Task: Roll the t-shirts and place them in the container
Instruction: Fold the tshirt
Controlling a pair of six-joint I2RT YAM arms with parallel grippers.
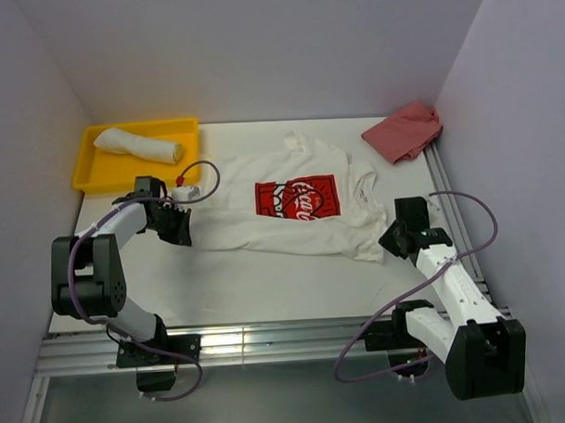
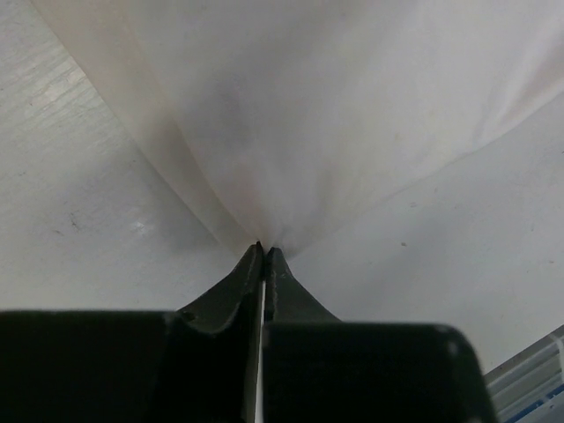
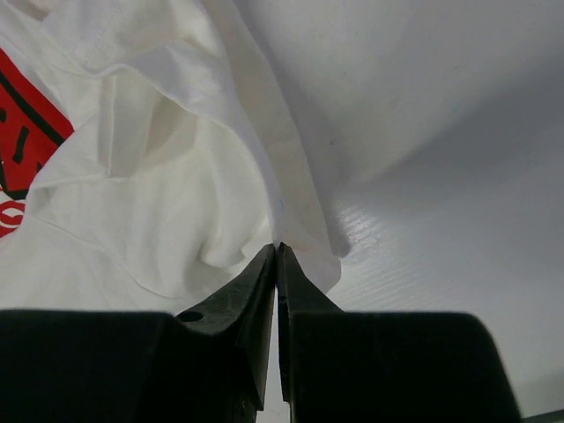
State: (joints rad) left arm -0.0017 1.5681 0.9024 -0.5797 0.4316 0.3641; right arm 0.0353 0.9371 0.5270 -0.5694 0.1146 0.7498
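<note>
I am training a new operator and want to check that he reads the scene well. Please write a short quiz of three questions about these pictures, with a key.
1. True or false: the left gripper and the right gripper are each shut on fabric of the printed t-shirt.
2. What lies in the yellow tray? A) a rolled white t-shirt B) a blue cup C) a pair of scissors
3. Fill in: the crumpled red cloth lies at the far ____ corner of the table, seen from the robot.

Key: 1 true; 2 A; 3 right.
</note>
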